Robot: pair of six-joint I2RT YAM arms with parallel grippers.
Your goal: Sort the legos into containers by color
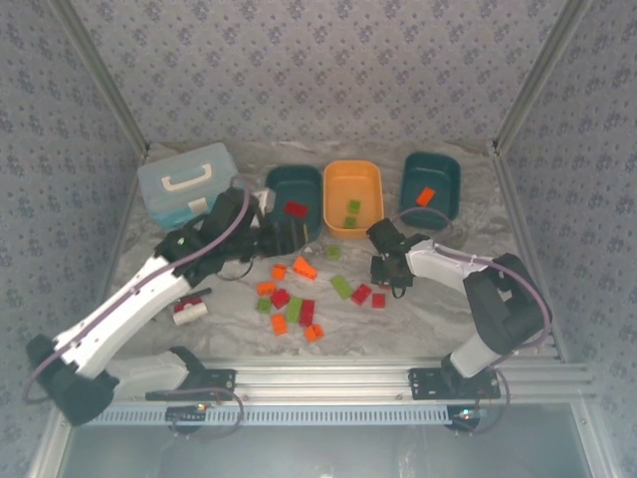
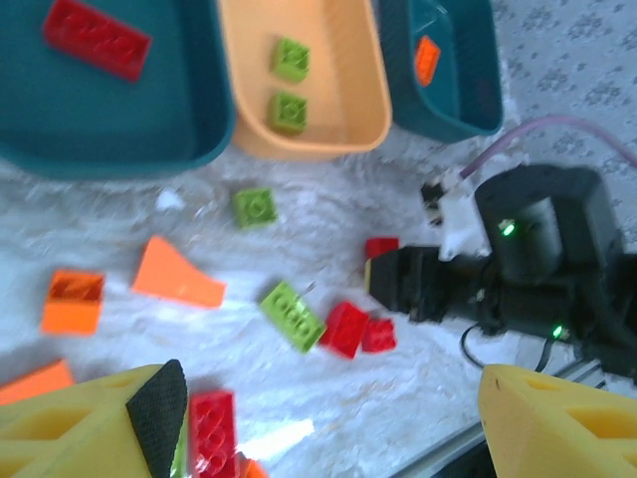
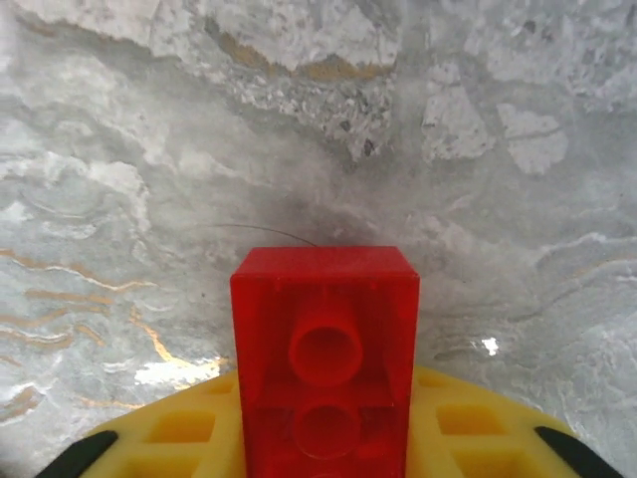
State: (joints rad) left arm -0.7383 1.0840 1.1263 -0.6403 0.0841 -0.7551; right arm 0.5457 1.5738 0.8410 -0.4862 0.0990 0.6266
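Marbled bench [image 1: 438, 329]: right pincer [image 1: 383, 267], beside the loose bricks [image 1: 307, 311], clamps a red brick [image 3: 323, 339] by one end, left pincer [image 2: 328, 418] gapes empty; that shallow hold could drop it before the far-left tub [image 1: 284, 184].

Two teal tubs [image 1: 289, 184], one orange tub [image 1: 353, 184], one blue case [image 1: 186, 184], roughly eighteen bricks [image 1: 307, 313].

The back wall [image 1: 318, 70] and both side walls [image 1: 50, 149] are covered in grey-blue paper with a small repeating floral print. Slanted aluminium posts [image 1: 100, 70] mark the corners where they meet. The table [image 1: 488, 229] has a marbled white and grey top with faint tan veins. Aluminium rails [image 1: 328, 376] run along its near edge, with a dull grey panel [image 1: 318, 453] below them. The light is soft and even, leaving small glints on the marbling.
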